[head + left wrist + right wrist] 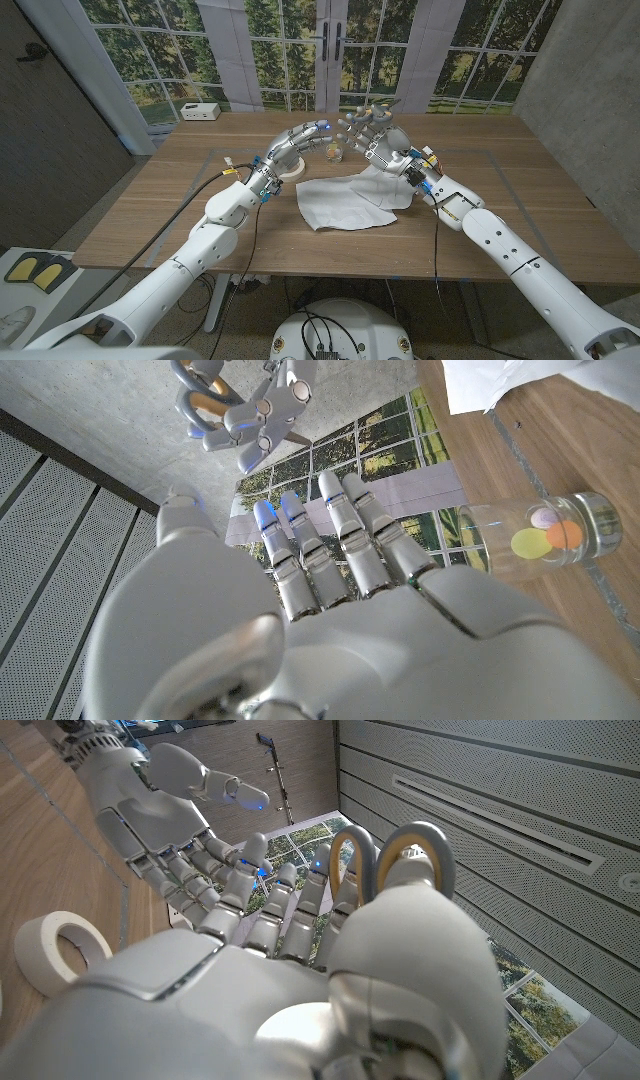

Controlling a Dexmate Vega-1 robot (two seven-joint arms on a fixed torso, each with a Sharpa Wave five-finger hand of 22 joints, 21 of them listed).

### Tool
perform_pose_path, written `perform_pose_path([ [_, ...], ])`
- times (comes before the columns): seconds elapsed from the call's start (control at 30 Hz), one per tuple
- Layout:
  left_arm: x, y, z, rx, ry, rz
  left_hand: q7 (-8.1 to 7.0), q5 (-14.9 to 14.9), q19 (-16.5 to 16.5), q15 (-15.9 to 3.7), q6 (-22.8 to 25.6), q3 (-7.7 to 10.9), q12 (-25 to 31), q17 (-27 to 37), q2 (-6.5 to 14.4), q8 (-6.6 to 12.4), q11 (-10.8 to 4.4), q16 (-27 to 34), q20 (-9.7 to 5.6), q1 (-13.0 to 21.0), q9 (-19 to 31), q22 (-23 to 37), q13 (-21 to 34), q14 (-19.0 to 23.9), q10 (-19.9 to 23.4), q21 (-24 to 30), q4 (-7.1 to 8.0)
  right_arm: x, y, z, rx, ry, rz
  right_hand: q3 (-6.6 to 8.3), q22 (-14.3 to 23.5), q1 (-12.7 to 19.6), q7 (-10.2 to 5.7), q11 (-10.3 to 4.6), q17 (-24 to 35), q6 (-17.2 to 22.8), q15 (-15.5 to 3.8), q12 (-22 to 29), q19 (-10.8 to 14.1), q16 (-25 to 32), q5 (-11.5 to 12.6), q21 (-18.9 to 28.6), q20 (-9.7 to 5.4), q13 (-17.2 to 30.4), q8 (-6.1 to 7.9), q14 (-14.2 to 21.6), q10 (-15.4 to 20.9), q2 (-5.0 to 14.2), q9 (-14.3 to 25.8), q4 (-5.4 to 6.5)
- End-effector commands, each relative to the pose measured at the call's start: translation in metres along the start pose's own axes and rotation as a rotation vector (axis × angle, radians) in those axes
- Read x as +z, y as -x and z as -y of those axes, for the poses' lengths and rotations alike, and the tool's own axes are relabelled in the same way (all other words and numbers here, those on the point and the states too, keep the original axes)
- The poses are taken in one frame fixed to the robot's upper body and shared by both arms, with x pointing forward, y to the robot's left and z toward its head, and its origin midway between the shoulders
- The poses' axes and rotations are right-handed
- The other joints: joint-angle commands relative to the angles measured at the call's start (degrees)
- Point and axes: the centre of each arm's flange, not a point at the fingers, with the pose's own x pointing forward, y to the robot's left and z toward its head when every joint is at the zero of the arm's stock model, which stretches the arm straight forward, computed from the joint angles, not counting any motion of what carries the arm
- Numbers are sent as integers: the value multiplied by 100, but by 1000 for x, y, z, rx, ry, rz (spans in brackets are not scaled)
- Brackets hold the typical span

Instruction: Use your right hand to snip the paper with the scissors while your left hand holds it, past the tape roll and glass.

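Observation:
A white paper sheet lies rumpled on the wooden table, untouched by either hand. My left hand hovers above the tape roll with its fingers spread and nothing in it. My right hand, raised close beside it above the paper's far edge, grips the scissors by their grey, yellow-lined loops. The left wrist view shows my left hand, the scissors and the paper. A glass with coloured bits inside stands between the two hands, behind the paper.
A white box sits at the table's far left corner. The tape roll and glass stand just behind the paper. Windows and a door close the far side.

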Motion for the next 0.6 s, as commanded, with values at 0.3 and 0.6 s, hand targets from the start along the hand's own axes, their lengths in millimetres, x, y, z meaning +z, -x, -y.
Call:
perform_pose_path([
  [0.3, -5, 3, 0, -5, 11, -15, 17, 47, 29, -759, 95, -65, 32, 18, 66, 19, -5, 25, -75, 42, 16, 6, 0, 84, 93, -25, 1, -6, 2, 6, -36, -24, -14, 1, 88, -12, 19, -172, 163, -57, -842, 427, 778, 426, -110, 191, -720, 447, 964, 961, 601, -13, 1164, 58],
  [0.6, -6, 5, 1, -3, 12, -21, 17, 51, 22, -758, 120, -76, 27, 17, 82, 14, -7, 20, -66, 50, 15, 7, -1, 102, 116, -29, 4, -8, 2, 9, -43, -31, -11, 209, 196, 260, -118, -299, 722, -591, -1042, 1145, 1011, 1255, -205, 629, -1158, 1381, 2107, 1820, 807, 87, 2666, -42],
])
